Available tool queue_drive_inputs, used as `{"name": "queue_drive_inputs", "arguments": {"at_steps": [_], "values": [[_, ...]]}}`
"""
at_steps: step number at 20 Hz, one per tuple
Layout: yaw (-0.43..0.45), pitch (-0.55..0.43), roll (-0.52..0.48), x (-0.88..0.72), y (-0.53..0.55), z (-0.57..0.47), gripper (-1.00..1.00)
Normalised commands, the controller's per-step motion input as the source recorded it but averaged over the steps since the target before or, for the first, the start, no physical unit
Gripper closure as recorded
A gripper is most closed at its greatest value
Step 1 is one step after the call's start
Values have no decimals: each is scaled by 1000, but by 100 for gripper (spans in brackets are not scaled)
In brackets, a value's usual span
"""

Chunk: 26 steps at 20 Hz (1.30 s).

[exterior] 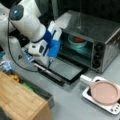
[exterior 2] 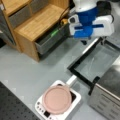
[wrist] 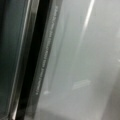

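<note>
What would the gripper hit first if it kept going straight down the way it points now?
Most likely the open oven door: the gripper points down at its glass panel near the handle edge. Wrist view shows the glass close below, though the exact gap is unclear.

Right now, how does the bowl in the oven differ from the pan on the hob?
The bowl is teal and deep with something red in it; the pan is pink, flat and shallow. The bowl sits inside the oven behind its open door; the pan rests out on the white hob. The pan has a pale handle; the bowl shows none. The gripper hangs over the door, touching neither. Both are round.
</note>
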Motion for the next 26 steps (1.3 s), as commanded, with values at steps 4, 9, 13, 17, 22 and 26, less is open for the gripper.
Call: {"name": "queue_drive_inputs", "arguments": {"at_steps": [4,9,13,17,22,26], "values": [[36,-62,232,85,205,-190,-100],[17,-95,171,43,154,-175,-100],[9,-99,152,-42,133,-179,-100],[40,-101,224,-166,195,-228,-100],[7,-105,230,-274,246,-248,-100],[-52,-104,180,-268,256,-205,-100]]}}
